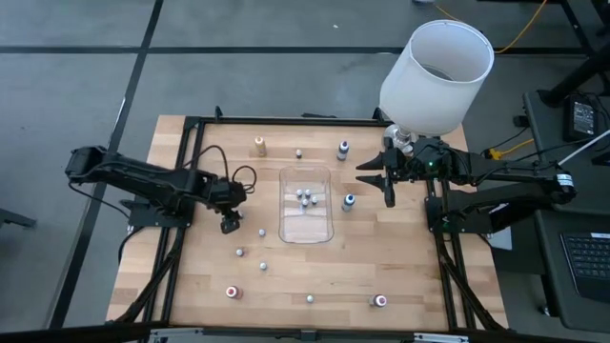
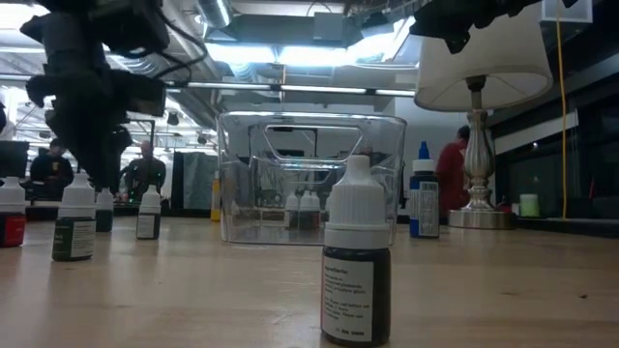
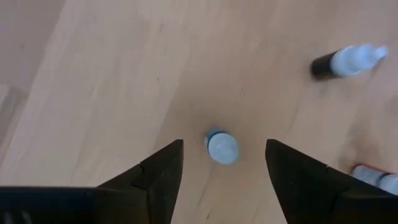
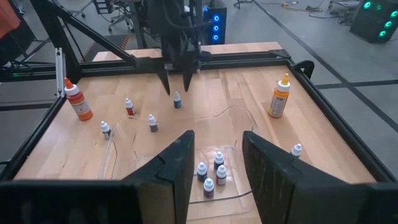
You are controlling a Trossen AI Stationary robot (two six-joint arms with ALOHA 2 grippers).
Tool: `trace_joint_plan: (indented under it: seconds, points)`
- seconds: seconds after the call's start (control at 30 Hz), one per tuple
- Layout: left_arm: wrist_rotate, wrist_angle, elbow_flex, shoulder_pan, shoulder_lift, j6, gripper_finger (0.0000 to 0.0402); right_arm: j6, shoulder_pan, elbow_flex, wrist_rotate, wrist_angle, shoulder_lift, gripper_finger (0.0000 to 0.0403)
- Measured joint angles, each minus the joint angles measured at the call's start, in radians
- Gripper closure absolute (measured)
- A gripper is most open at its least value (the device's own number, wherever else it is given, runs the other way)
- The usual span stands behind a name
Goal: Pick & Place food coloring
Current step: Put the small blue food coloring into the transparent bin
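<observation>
Wooden table (image 1: pixel 191 286): left gripper (image 3: pixel 224 163) fingers wide, hovering over one food coloring bottle (image 3: pixel 222 147). Right gripper (image 4: pixel 216 163) to the right of clear tray (image 1: pixel 306 232), fingers partly apart, empty.

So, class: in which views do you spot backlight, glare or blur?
Low view: bright ceiling lights silhouette the left arm, and the nearest bottle has an unreadable label. Left wrist view: the upper-right bottle is soft. High view: even light, with the clear tray faint on the wood.

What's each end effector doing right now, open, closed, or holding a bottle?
Left end effector: open above a small bottle, holding nothing.
Right end effector: open, empty, to the right of the clear tray.
</observation>
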Motion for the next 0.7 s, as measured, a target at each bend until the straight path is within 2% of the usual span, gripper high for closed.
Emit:
trace_joint_plan:
  seconds: [0.2,0.4,0.7]
  points:
    - [-0.016,0.013,0.0,0.0,0.09,0.001,0.0198,0.0,0.0,0.0,0.0,-0.001,0.0,0.0265]
    - [-0.019,0.051,0.0,0.0,0.125,0.008,0.0223,0.0,0.0,0.0,0.0,-0.002,0.0,0.0265]
    - [-0.002,0.051,0.0,0.0,0.127,0.007,0.0305,0.0,0.0,0.0,0.0,-0.002,0.0,0.0265]
